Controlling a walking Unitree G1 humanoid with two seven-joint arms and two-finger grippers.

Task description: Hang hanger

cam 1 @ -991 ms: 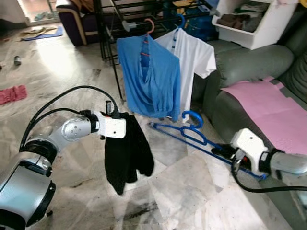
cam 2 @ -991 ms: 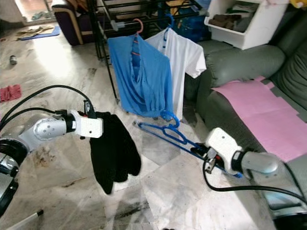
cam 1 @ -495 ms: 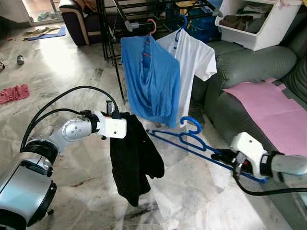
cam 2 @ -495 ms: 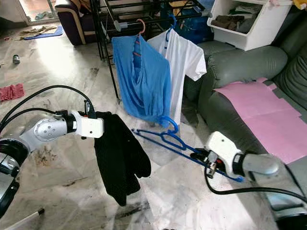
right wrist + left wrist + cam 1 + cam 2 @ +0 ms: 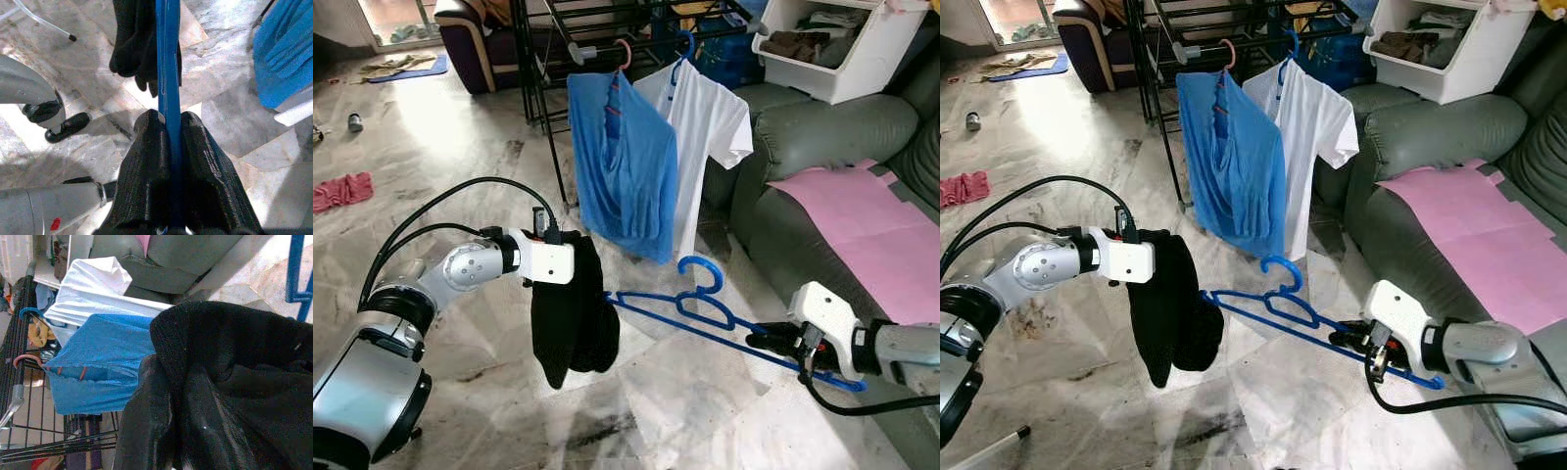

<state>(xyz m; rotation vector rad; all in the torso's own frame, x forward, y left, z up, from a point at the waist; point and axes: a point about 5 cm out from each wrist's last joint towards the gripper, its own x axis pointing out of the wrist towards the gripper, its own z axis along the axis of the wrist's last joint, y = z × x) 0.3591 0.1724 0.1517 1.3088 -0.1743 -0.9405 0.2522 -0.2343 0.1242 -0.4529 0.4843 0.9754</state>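
Note:
A blue plastic hanger (image 5: 705, 311) is held level above the floor, its hook up, its far tip touching the black garment (image 5: 570, 313). My right gripper (image 5: 168, 132) is shut on the hanger's upper sloping arm at its right end (image 5: 773, 341). The black garment hangs limp from my left gripper (image 5: 570, 240), which is shut on its top edge (image 5: 220, 382). Behind stands a black clothes rack (image 5: 570, 39) carrying a blue shirt (image 5: 622, 162) on a pink hanger and a white T-shirt (image 5: 705, 122) on a blue hanger.
A grey sofa (image 5: 822, 137) with a pink sheet (image 5: 862, 220) fills the right side. A white bin (image 5: 832, 44) of clothes rests on its back. A red cloth (image 5: 340, 191) lies on the marble floor at left, a dark sofa (image 5: 475, 39) at the back.
The right gripper has swung the hanger leftward so its tip now reaches the black garment. The garment has swayed back and hangs narrower beneath the left gripper.

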